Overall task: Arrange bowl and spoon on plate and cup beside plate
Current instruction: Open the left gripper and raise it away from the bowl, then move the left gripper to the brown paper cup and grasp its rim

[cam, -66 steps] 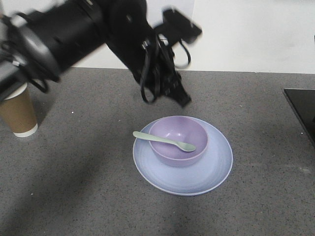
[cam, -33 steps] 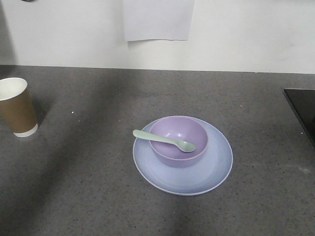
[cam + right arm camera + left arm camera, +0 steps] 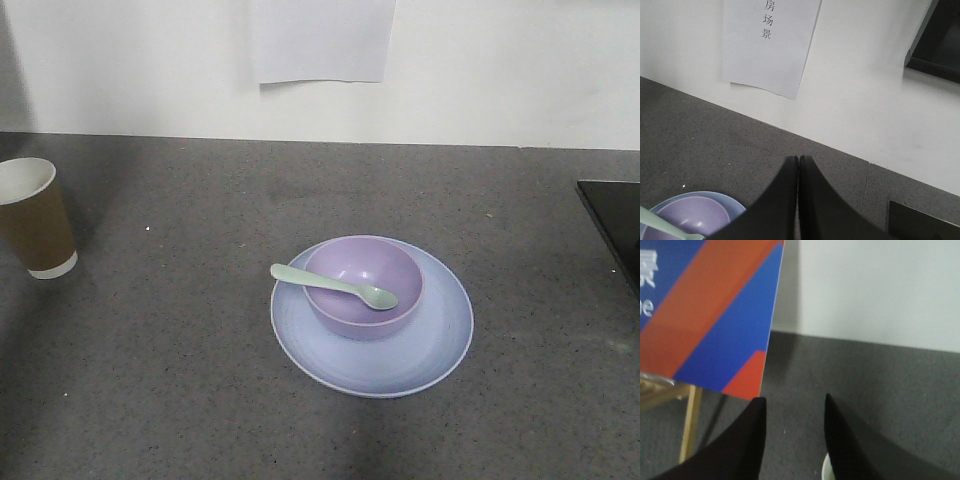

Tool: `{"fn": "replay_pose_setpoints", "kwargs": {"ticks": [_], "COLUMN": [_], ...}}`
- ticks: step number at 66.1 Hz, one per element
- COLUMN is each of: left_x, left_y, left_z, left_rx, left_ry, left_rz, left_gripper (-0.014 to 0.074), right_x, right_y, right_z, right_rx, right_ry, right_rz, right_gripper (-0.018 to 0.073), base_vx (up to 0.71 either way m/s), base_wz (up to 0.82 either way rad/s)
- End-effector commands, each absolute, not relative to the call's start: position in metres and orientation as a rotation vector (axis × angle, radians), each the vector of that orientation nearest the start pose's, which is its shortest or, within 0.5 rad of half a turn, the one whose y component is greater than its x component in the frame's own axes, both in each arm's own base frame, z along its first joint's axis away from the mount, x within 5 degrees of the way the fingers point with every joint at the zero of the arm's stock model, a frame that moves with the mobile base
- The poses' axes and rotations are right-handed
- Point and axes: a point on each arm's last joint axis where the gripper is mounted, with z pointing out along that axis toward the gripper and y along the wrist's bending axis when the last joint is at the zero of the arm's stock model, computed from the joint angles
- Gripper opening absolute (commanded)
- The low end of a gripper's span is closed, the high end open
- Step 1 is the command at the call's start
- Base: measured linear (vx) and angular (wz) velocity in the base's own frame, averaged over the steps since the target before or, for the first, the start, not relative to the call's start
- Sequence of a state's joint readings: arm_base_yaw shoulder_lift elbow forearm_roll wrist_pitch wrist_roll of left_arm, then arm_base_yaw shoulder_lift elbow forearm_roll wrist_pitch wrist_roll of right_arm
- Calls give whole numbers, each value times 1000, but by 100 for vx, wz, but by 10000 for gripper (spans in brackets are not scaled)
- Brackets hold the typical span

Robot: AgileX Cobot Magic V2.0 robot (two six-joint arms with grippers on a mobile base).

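Cup (image 3: pixel 33 217) placement is judged to be the part of the task not yet done: in the front view the brown paper cup is seen upright at the far left edge of the grey speckled countertop (image 3: pixel 180 380), well apart from the pale blue-lilac plate (image 3: pixel 425 345). The lavender bowl (image 3: pixel 362 286) is already set on the plate, and the mint-green spoon (image 3: pixel 333 286) is laid across the bowl's rim, its head inside. The cup is judged light, thin-walled and easily crushed, so it should be taken gently around its middle; the plastic pieces look smooth, stiff and a little slippery. In the left wrist view the left gripper (image 3: pixel 792 437) is seen with its fingers spread and nothing between them, a white rim just below, a blue and orange board (image 3: pixel 705 310) behind. In the right wrist view the right gripper (image 3: pixel 798 197) is seen with fingers pressed together on nothing, bowl and plate at the lower left, a printed paper sheet (image 3: pixel 770 45) on the wall.
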State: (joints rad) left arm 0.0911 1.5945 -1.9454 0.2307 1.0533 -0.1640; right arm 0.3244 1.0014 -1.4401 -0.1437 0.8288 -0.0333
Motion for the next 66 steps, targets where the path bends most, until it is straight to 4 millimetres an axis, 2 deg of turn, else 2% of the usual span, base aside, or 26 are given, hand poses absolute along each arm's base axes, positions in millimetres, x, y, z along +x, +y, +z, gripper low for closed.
{"fn": "replay_pose_setpoints", "kwargs": {"ticks": [1,13,20,42,66], "left_x": [340,370,380,398,405], "left_y": [54,56,58,61,62], "left_z": [473,427,412,373,356], "left_rx": [-270,-259,-239,-198,-168], "left_ry": [2137,2313,2372,2545,2606], "left_rz": [154,67,74,89,93], "left_gripper": [345,520,565,554,554], "right_x": [164,164,163,163,163], "right_y": [44,44,44,44,43], "right_z": [513,511,510,509,508], "right_rx": [-337,-339,-340,-344,-346], "right_ry": [1744,1763,1775,1785,1803], "right_rz": [28,25,24,19,17], "right_gripper": [-11,-11,-11,-11,-11], "base_vx": [0,0,0,0,0], "base_wz": [0,0,0,0,0]}}
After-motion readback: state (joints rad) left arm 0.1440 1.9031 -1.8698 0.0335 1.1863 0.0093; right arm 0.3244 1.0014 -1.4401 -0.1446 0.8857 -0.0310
